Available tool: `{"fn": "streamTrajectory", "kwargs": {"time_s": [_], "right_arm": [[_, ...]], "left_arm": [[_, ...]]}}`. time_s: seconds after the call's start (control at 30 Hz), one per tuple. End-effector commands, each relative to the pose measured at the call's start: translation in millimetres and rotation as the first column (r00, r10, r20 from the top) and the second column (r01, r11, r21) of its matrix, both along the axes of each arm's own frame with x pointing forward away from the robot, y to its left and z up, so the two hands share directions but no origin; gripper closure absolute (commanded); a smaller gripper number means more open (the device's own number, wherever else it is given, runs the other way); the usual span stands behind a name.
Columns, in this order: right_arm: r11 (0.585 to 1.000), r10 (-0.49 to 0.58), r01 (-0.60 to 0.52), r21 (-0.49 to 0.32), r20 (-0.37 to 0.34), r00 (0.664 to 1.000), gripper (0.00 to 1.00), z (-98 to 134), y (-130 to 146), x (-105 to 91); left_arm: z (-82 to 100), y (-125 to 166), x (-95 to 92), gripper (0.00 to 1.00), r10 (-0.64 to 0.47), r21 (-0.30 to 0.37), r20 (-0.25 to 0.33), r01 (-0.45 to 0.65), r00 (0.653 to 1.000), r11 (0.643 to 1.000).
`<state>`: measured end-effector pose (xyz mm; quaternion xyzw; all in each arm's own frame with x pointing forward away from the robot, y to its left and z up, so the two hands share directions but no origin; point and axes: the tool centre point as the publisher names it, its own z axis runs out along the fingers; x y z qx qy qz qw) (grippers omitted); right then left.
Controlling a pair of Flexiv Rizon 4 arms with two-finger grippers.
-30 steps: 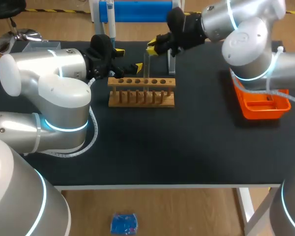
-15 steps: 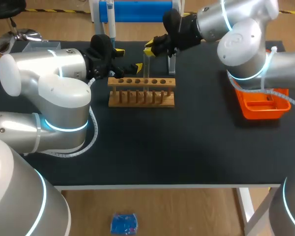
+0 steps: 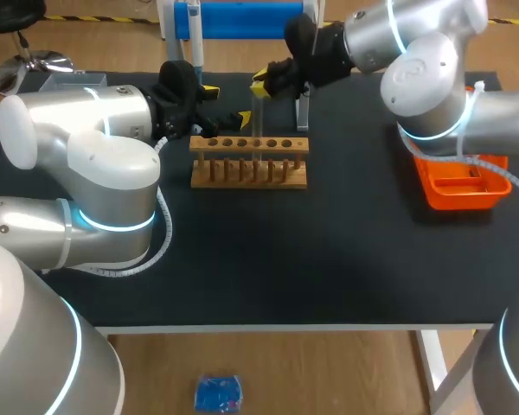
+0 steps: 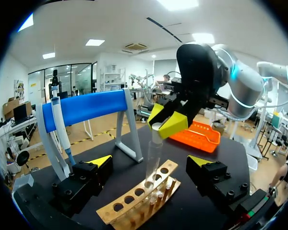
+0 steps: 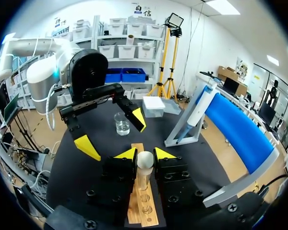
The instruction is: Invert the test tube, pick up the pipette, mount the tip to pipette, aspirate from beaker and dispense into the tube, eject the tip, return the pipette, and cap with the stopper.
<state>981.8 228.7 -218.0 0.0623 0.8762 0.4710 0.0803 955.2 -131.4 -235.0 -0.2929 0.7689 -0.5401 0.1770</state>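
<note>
A clear test tube (image 3: 258, 121) stands upright over the wooden rack (image 3: 249, 162), its lower end at one of the rack's holes. My right gripper (image 3: 261, 84) is shut on the tube's upper end. In the right wrist view the rounded tube (image 5: 144, 163) sits pinched in my right gripper (image 5: 145, 154), above the rack (image 5: 143, 207). My left gripper (image 3: 221, 112) stands open by the rack's left end. In its own view the tube (image 4: 153, 158) is ahead of my left gripper (image 4: 150, 163), untouched. The pipette (image 3: 195, 39) hangs on the blue stand (image 3: 242, 17).
A beaker (image 5: 121, 123) with clear liquid and a white box (image 5: 153, 104) stand beyond the rack in the right wrist view. An orange tray (image 3: 463, 181) lies at the table's right. The table's near half is bare black mat.
My right arm has shifted slightly to the left with the tube still in its grip. The left arm has not moved.
</note>
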Motion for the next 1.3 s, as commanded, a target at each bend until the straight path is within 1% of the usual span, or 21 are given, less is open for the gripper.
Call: {"fn": "streamTrajectory", "kwargs": {"time_s": [0.03, 0.2, 0.73, 0.93, 1.3], "right_arm": [[1.0, 0.004, -0.004, -0.002, 0.001, 1.0, 1.0, 4, 0, -0.5], [1.0, 0.006, -0.006, -0.001, 0.001, 1.0, 1.0, 4, 1, 0.2], [1.0, 0.012, -0.013, -0.012, -0.02, 1.0, 1.0, -8, 4, 0.6], [1.0, 0.008, -0.008, -0.001, -0.027, 1.0, 1.0, -8, 4, 2.7], [1.0, -0.006, 0.007, 0.022, -0.049, 0.999, 1.0, -14, 3, 6.5]], "left_arm": [[-1.5, -1, 0.6, 0.0, 0.001, -0.004, 0.003, -0.001, 1.0, 1.0], [-1.5, -1, 0.6, 0.0, 0.001, -0.004, 0.003, -0.001, 1.0, 1.0], [-1.5, -1, 0.6, 0.0, 0.001, -0.004, 0.003, -0.001, 1.0, 1.0], [-1.5, -1, 0.6, 0.0, 0.001, -0.004, 0.003, -0.001, 1.0, 1.0], [-1.5, -1, 0.6, 0.0, 0.001, -0.004, 0.003, -0.001, 1.0, 1.0]]}}
